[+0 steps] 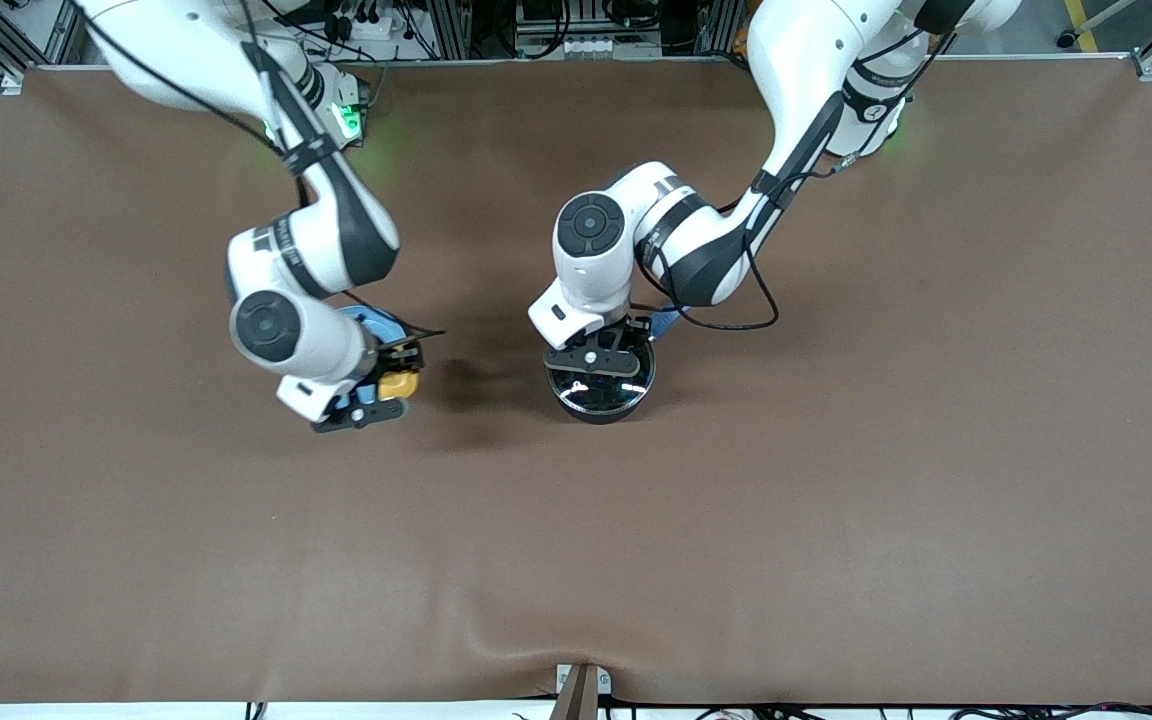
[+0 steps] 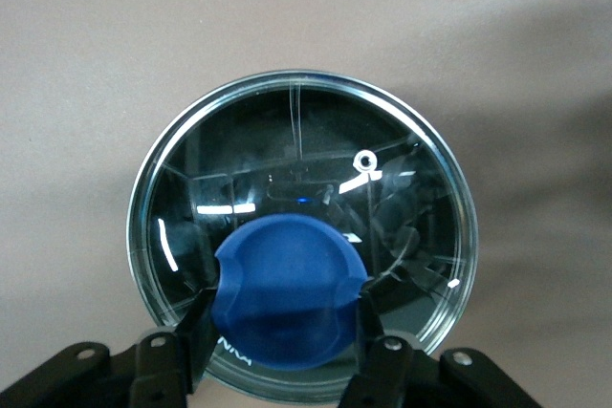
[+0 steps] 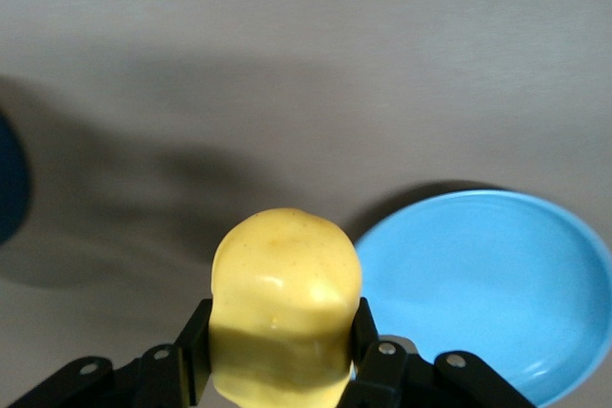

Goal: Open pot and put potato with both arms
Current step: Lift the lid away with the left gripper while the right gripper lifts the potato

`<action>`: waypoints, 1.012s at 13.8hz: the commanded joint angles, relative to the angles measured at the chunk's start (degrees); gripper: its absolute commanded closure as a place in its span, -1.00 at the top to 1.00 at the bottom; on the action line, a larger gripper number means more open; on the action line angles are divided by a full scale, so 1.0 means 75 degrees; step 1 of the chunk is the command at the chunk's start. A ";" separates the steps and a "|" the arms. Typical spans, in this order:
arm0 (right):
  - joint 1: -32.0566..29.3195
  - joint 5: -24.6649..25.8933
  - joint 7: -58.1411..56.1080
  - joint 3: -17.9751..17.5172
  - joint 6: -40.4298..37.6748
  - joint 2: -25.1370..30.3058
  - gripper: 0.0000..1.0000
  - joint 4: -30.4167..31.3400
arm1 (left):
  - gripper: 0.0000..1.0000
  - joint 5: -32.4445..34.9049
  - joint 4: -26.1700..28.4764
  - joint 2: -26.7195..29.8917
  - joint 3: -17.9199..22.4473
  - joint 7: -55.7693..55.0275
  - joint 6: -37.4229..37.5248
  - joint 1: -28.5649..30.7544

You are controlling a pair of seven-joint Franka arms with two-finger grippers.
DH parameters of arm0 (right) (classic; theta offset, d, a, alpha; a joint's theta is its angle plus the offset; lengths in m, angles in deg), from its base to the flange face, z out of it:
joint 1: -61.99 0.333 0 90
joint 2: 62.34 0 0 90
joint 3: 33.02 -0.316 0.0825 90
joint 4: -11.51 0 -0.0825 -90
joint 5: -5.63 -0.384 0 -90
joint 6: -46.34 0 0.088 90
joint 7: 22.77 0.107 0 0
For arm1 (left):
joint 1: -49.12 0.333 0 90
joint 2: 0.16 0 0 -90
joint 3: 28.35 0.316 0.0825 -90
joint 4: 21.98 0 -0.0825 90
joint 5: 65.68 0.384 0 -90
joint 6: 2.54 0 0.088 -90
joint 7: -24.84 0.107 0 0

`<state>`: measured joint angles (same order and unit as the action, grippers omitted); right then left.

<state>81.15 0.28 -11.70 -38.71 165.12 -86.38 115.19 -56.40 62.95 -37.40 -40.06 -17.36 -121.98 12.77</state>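
The black pot (image 1: pixel 601 402) stands mid-table with its glass lid (image 2: pixel 296 140) on it and its blue handle (image 1: pixel 664 322) pointing toward the left arm's base. My left gripper (image 1: pixel 598 362) is directly over the pot, its fingers shut against both sides of the lid's blue knob (image 2: pixel 287 284). My right gripper (image 1: pixel 386 388) is shut on the yellow potato (image 1: pixel 398 384) and holds it above the table beside the plate's edge, on the pot's side. In the right wrist view the potato (image 3: pixel 285 293) sits between the two fingers.
A flat light-blue plate (image 1: pixel 381 322) lies under the right arm's wrist, toward the right arm's end of the table from the pot; it also shows in the right wrist view (image 3: pixel 497 284). Brown table cloth (image 1: pixel 836 500) spreads all around.
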 commanded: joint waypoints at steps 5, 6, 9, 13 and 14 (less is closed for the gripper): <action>0.0796 -0.0598 0.0492 0.0079 -0.0017 0.0113 -0.82 -0.0290 | -1.00 -0.0312 0.0031 0.1424 0.0002 0.0187 0.0945 0.0415; 0.0867 -0.0762 0.0631 0.0079 0.0018 0.0113 -0.83 -0.0313 | -1.00 -0.0323 0.0043 0.1647 0.0002 0.0549 0.1296 0.0661; 0.1334 -0.0950 0.1262 0.0090 0.0077 0.0078 -0.86 -0.0523 | -1.00 -0.0323 0.0183 0.2046 0.0002 0.1207 0.2176 0.1563; 0.2353 -0.0892 0.2412 0.0102 0.0428 -0.0179 -0.89 -0.1167 | -1.00 -0.0300 0.1224 0.2387 0.0002 0.2633 0.2062 0.3283; 0.2564 -0.0822 0.2541 0.0114 0.0498 -0.0331 -0.90 -0.1389 | -1.00 -0.0300 0.1505 0.2399 0.0002 0.3033 0.1853 0.3683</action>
<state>97.26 -5.54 4.90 -38.73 168.61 -86.52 108.79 -57.83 68.64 -21.83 -39.37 0.25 -105.81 34.93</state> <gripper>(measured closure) 0.405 0.392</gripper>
